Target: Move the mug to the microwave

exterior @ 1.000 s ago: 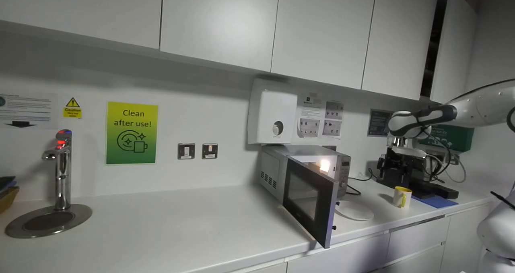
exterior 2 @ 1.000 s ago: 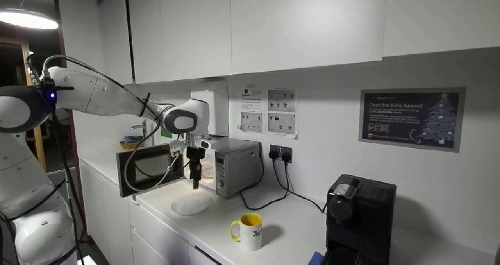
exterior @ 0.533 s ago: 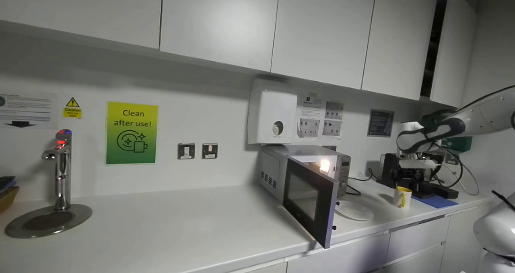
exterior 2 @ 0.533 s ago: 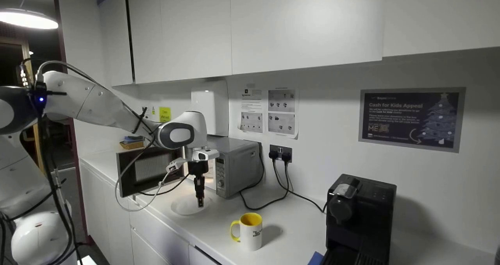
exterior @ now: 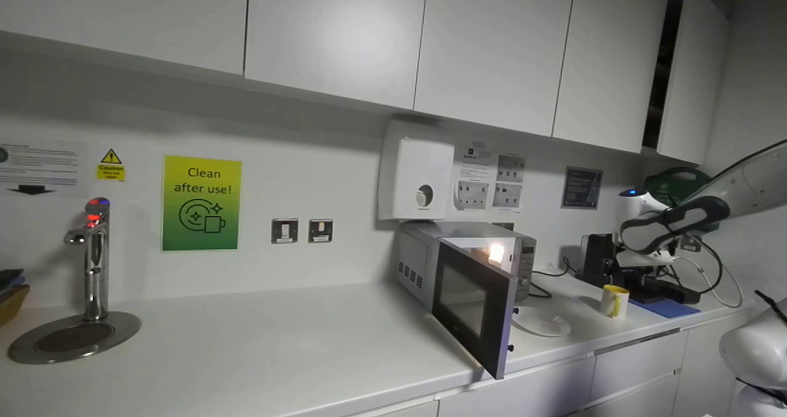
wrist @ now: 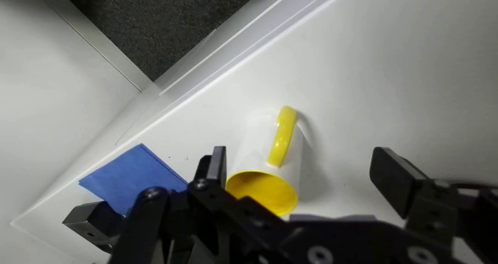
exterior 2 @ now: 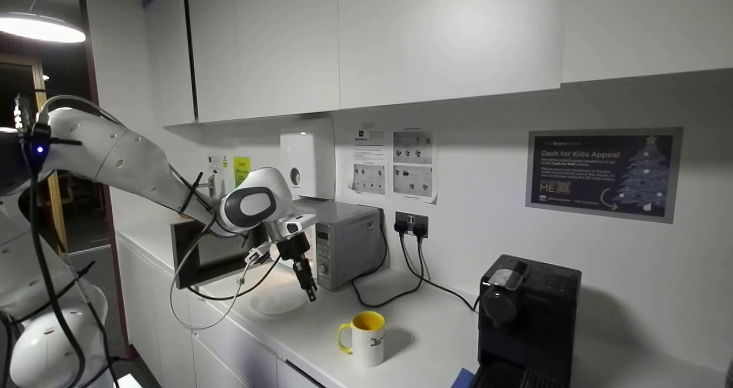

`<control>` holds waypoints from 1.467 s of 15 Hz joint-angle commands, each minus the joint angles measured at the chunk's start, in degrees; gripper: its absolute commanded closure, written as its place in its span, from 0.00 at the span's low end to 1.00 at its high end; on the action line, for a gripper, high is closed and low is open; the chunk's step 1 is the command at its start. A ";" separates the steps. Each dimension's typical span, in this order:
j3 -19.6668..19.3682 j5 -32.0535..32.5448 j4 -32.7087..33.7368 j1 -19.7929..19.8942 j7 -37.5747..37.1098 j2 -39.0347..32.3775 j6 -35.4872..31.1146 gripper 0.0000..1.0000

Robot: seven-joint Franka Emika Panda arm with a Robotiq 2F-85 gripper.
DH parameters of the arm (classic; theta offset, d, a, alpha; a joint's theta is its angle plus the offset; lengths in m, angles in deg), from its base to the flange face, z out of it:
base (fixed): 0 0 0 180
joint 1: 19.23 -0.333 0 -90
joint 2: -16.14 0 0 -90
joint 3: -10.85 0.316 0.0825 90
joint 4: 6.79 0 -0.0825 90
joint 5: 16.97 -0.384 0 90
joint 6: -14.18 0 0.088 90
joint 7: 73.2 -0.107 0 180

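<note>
Yellow-handled mug (wrist: 264, 157) stands upright on the counter (exterior 2: 309, 342), below and ahead of the gripper (exterior 2: 311, 297), whose 2 fingers (wrist: 216, 166) are spread wide and holding nothing. I'd judge this the approach: next, lower them astride the mug, centre it, then close. Past the mug from the fingers sits a black coffee machine (exterior 2: 544, 319) by a blue cloth (wrist: 132, 174). Behind the fingers is the microwave (exterior 2: 355, 248), its door (exterior: 474, 309) open; the white plate (exterior: 544, 323) before it may crowd the carry.

The gripper (wrist: 298, 159), jaws wide apart, faces a yellow-handled mug (wrist: 256, 159) near a blue cloth (wrist: 134, 174).
</note>
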 commanded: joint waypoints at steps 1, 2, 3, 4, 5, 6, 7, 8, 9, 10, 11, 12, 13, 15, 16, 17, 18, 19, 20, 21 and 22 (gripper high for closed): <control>1.15 -0.61 -0.04 1.13 0.49 0.19 -0.14 0.00; 1.21 -0.61 -0.10 1.14 0.50 0.37 -0.15 0.00; 1.22 -0.61 -0.16 1.15 0.50 0.47 -0.15 0.00; 1.23 -0.61 -0.19 1.16 0.50 0.50 -0.15 0.00; 1.66 -0.17 -0.43 1.67 -1.67 0.57 -0.57 0.00; 2.64 1.77 -1.06 3.08 -6.46 0.52 -2.51 0.00; 3.47 3.03 -1.65 4.08 -10.97 0.53 -3.16 0.00; 4.08 4.27 -2.11 4.84 -14.74 0.55 -3.73 0.00; 4.66 6.14 -2.61 5.59 -18.80 0.43 -4.41 0.00; 4.94 7.70 -2.92 5.93 -21.74 0.03 -4.17 0.00; 5.19 9.70 -3.25 6.25 -24.94 -0.54 -4.07 0.00; 4.89 11.48 -3.54 6.17 -27.12 -1.31 -4.28 0.00; 4.62 13.53 -3.69 6.12 -29.64 -2.02 -4.45 0.00; 3.23 16.48 -3.55 5.52 -33.33 -4.35 -5.23 0.00; 2.55 17.90 -3.36 5.29 -35.07 -5.36 -6.03 0.00; 1.64 19.18 -2.94 5.02 -36.13 -6.67 -7.29 0.00; 0.69 20.02 -2.62 4.75 -37.00 -7.91 -8.87 0.00; -0.27 20.51 -2.38 4.52 -37.30 -9.01 -10.48 0.00; -1.28 20.42 -2.10 4.32 -36.93 -10.24 -12.16 0.00; -2.12 20.07 -1.98 4.19 -36.28 -11.20 -13.60 0.00; -2.87 19.86 -1.87 4.16 -35.89 -12.17 -15.22 0.00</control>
